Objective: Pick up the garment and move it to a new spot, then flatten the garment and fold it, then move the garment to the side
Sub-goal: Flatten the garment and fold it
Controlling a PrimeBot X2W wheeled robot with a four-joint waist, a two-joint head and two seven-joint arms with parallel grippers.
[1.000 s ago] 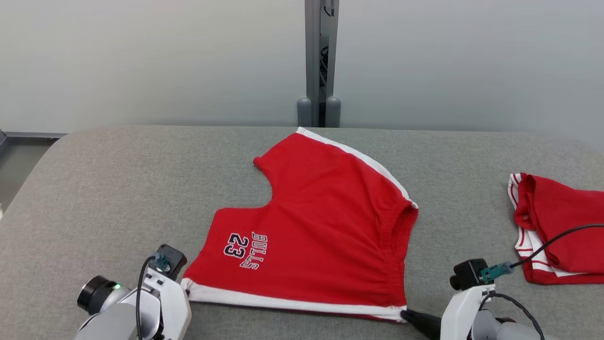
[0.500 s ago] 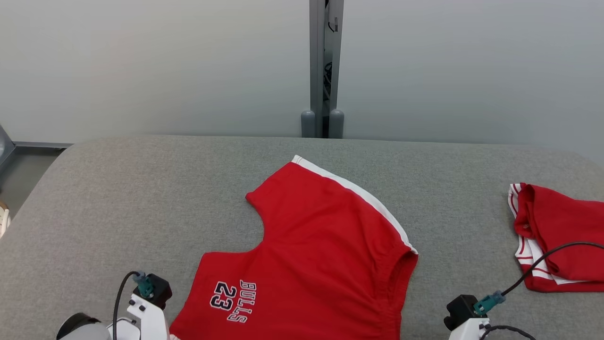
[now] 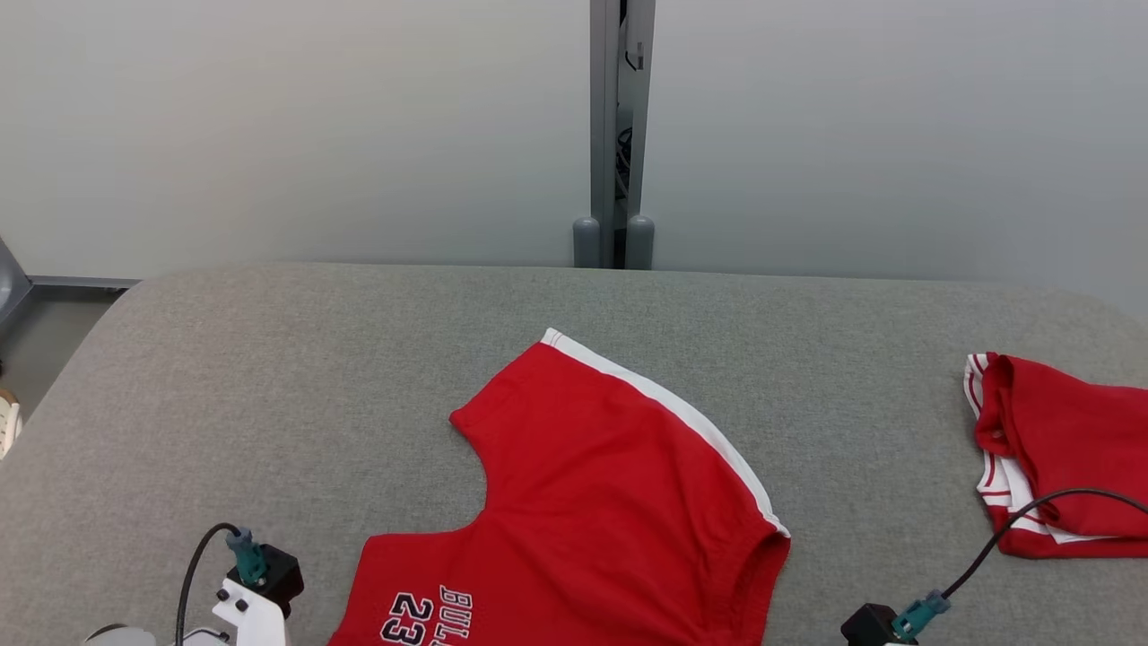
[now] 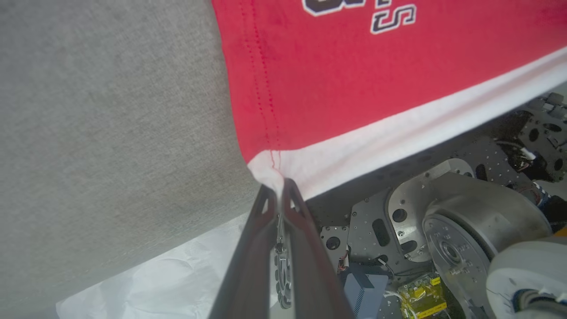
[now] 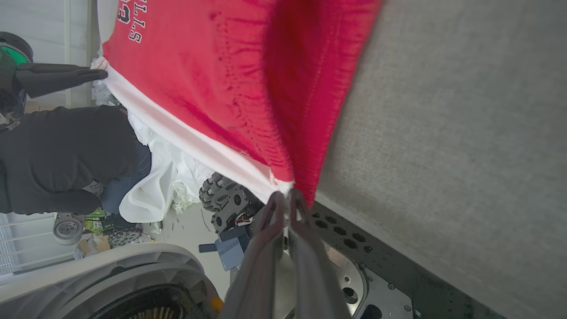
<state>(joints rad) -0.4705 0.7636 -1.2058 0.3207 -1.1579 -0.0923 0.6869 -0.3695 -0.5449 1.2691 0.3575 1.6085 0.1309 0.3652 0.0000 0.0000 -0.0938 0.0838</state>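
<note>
The garment is a pair of red shorts with white trim and a "BULLS 23" print, lying flat on the grey table, its near hem past the table's front edge. In the left wrist view my left gripper is shut on one white hem corner of the garment. In the right wrist view my right gripper is shut on the opposite corner, by the gathered waistband of the garment. The white hem stretches taut between the two, hanging beyond the table edge.
A second red and white garment lies bunched at the table's right. A grey post stands behind the table. Below the front edge sit the robot's base and white sheeting. A person's dark sleeve shows nearby.
Both grippers have pulled the garment toward the table's near edge, and they have dropped below the head view's bottom. The head camera has also tilted, shifting the whole picture.
</note>
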